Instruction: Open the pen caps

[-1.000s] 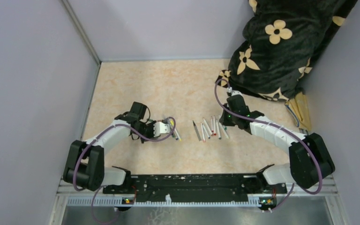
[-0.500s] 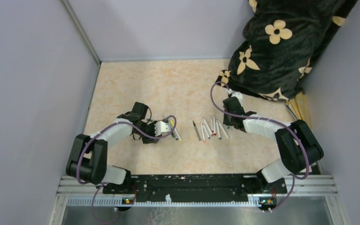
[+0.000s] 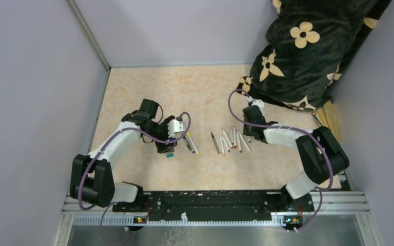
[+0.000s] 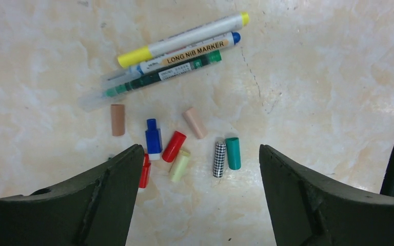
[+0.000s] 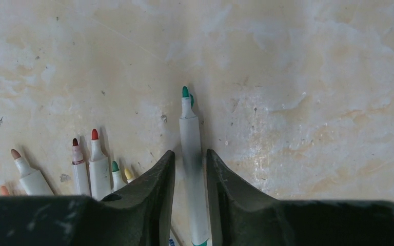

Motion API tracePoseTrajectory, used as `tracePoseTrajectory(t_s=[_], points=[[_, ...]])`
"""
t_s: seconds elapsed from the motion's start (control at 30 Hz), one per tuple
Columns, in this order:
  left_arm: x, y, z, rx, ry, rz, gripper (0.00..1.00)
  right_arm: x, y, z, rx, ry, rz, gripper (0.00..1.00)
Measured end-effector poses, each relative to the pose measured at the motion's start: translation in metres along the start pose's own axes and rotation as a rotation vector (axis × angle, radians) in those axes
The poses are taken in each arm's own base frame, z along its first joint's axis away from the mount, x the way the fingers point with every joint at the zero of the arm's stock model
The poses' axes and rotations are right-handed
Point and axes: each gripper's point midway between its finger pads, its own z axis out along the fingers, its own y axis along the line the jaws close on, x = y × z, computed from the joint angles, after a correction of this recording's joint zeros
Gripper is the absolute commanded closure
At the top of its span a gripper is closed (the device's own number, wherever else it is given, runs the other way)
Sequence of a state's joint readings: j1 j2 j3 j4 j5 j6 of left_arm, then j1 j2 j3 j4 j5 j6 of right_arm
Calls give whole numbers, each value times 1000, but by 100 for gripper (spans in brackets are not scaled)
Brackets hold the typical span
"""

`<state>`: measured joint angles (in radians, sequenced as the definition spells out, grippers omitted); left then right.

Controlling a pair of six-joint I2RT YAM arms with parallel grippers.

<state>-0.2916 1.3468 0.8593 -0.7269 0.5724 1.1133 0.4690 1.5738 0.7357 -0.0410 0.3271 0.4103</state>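
"Tools first: how do they stand?"

"The left tool (image 4: 199,154) hangs with its fingers wide apart and nothing between them. It is above the loose pen caps (image 4: 174,146) on the bare counter (image 4: 313,61), nearer the left edge than the right. The right tool (image 5: 190,154) is slightly open around a green-tipped pen (image 5: 188,128), its nib bare and pointing away from the tool. That pen sits just beside the row of uncapped pens (image 5: 98,164) near the counter's middle."

"And beyond the caps?"

"Three markers (image 4: 184,54) lie touching side by side, just past the caps in the left wrist view. The blue-ended one reads LONG NIB MARKER. The print on the green one is too small to read."

"What could go wrong?"

"Probably three things. The caps are short and round, so a finger coming down among them could send them rolling toward the counter's edge. The three markers touch, so closing on one may drag its neighbours or pinch two at once. The green-tipped pen's bare nib could also streak the counter if it is picked up and lowered tip first."
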Motion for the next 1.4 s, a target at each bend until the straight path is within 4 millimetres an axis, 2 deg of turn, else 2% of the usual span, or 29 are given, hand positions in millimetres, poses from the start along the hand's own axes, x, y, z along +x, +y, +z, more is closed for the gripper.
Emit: tracePoseTrajectory(t_s=[0.1, 0.27, 0.3, 0.43, 0.53, 0.6, 0.7, 0.77, 0.93, 1.03, 1.13, 1.27, 1.4], points=[[-13, 7, -12, -11, -40, -14, 10, 0, 1, 0, -5, 1, 1, 67], [-23, 21, -33, -43, -92, -69, 8, 2, 2, -6, -20, 18, -1, 66], [-24, 26, -39, -55, -107, -86, 2, 1, 3, -9, -31, 18, 1, 66], [-25, 48, -65, -127, -158, -153, 1, -17, 14, -30, -89, -37, 14, 62], [-22, 61, -81, -168, -176, -197, 1, -32, 40, -45, -150, -75, -14, 63], [-18, 67, -89, -185, -185, -228, 1, -40, 77, -59, -226, -102, -60, 66], [-10, 69, -93, -191, -187, -280, 1, -42, 131, -75, -332, -116, -126, 73], [-5, 68, -94, -185, -182, -313, 1, -37, 173, -81, -398, -108, -178, 77], [3, 63, -97, -165, -177, -381, 1, -7, 237, -71, -472, -43, -273, 79], [5, 60, -100, -159, -184, -411, 1, 13, 258, -59, -486, 3, -315, 80], [8, 59, -103, -162, -191, -433, 1, 31, 265, -50, -490, 48, -342, 80], [9, 60, -108, -180, -201, -444, 1, 41, 266, -44, -494, 79, -352, 81], [10, 61, -112, -193, -209, -450, 1, 40, 268, -46, -502, 79, -353, 82]])
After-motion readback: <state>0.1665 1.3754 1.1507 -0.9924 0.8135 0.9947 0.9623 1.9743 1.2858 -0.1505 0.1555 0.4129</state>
